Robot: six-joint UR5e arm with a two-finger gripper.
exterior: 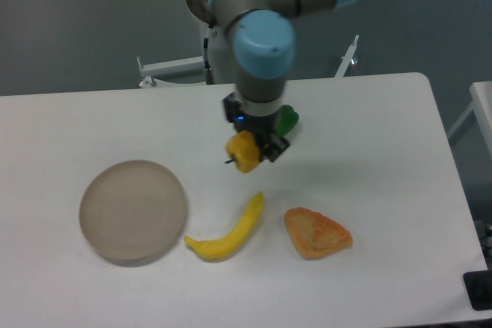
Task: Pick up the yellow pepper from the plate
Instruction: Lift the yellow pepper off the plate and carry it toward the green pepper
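Note:
The yellow pepper (243, 153) is held in my gripper (250, 146), lifted above the white table, near the table's middle. Its short dark stem points left. The gripper is shut on the pepper and hangs from the arm above it. The beige round plate (133, 211) lies at the front left of the table, well to the left of and below the gripper in the picture. Nothing lies on the plate.
A yellow banana (228, 232) lies right of the plate. An orange-brown pastry-like toy (317, 233) lies right of the banana. A green pepper (287, 120) sits just behind the gripper, partly hidden. The table's right edge (453, 159) is far right.

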